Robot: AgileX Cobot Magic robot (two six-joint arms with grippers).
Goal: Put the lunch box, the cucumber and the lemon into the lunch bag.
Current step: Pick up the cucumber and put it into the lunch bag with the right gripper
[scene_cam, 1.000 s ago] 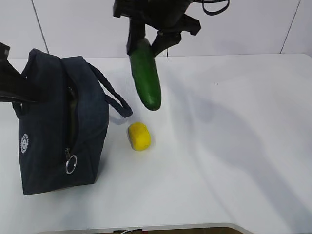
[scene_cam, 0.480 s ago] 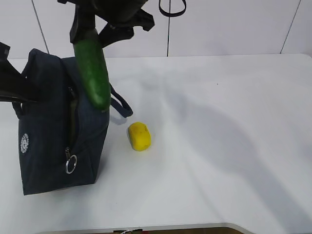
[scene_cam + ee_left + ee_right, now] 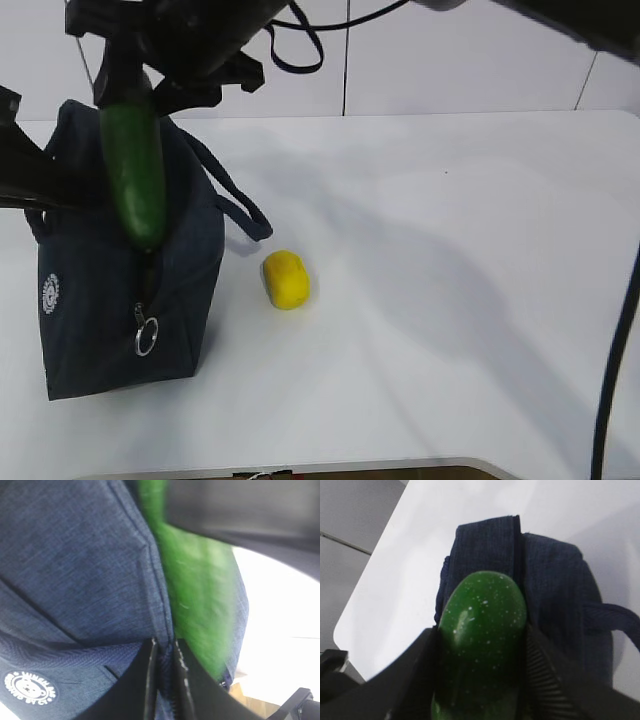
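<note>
— What is the right hand [image 3: 128,92] doing?

— It is closed tight on the top end of the cucumber [image 3: 135,170]. In the right wrist view you can see a finger pressed on each side of the green skin. The cucumber hangs almost straight down, with its low tip over the open top of the lunch bag [image 3: 95,300].

— And the left hand [image 3: 164,677]?

— It is at the far left, by the bag. In the left wrist view its two dark fingers sit very close together with the blue cloth of the bag's edge pinched between them. The cucumber shows as a green blur just beside that edge.

— Where is the bag?

— It stands upright on the white worktop [image 3: 450,300], on the left side. Its zipper ring hangs down the front, and a small white round logo is near the left edge.

— Anything else around?

— The lemon [image 3: 285,278] lies on the worktop just right of the bag, near one loop handle, touching nothing. I cannot see inside the bag.
</note>
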